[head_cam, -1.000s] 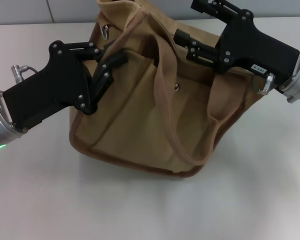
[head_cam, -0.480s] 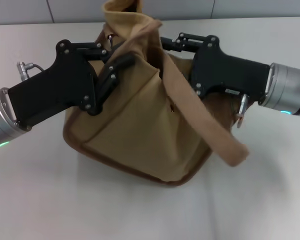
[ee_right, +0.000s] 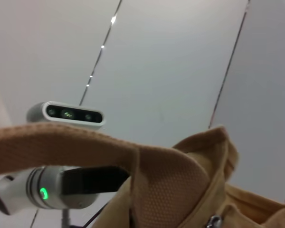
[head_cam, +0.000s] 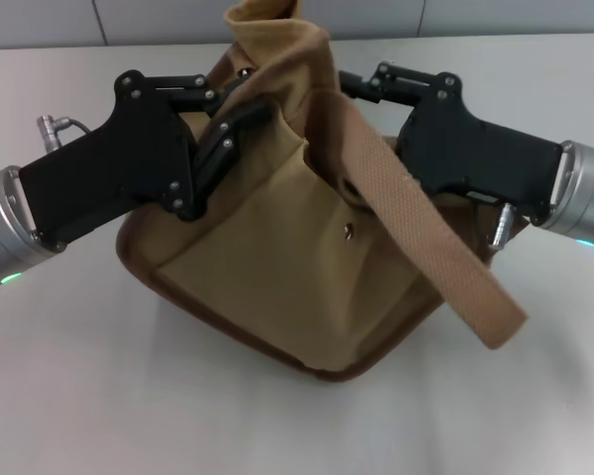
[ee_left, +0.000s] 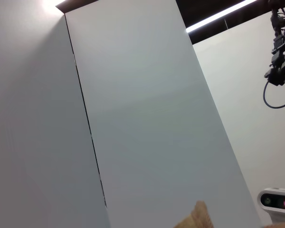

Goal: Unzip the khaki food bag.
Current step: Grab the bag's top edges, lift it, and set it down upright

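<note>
Resting tilted at the centre of the white table, the khaki food bag is flanked by 2 arms. At 10 o'clock the left gripper appears clenched on the bag's upper edge, bunching the cloth. At 2 o'clock the right gripper reaches behind the top; whether it is clenched or released I cannot tell. 1 handle hangs toward 4 o'clock. How far the zipper is opened cannot be seen.

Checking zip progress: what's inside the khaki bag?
Interior not visible. The khaki food bag shows only its front pocket and snap; the left end effector and right end effector cover its top opening.
</note>
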Tool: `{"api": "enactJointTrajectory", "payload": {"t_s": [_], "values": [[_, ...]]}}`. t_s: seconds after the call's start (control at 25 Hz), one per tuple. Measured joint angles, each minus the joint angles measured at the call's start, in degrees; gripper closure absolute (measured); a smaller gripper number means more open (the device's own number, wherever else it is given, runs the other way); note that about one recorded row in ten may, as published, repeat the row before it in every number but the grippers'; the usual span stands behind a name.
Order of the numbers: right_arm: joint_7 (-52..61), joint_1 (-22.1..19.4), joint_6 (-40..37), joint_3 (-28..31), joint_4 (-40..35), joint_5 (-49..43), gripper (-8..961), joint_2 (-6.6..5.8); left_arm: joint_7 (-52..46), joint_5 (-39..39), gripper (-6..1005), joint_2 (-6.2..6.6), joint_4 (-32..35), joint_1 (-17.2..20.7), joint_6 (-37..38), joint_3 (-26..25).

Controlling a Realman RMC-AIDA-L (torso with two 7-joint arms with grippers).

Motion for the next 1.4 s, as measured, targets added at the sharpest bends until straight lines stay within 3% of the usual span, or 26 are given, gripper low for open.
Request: {"api": "enactJointTrajectory", "payload": {"t_s": [0.36,0.8,1.4], "values": [[-0.45,1.00,3.10,-3.45,0.11,2.77,415,0.01,-0.07,0.19,919,0.00,-0.15,-0.57,0.06,0.31],[-0.20,1.24,5.02,-6.34,0.24,5.55,754,0.00,0.33,0.28,919,0.00,-0.02,-0.88,0.11,0.71],[0.36,1.51,8.79,-7.14,-0.51,7.61,775,0.00,0.51,0.01,919,0.01,-0.01,-1.26,-0.02,1.49]]}}
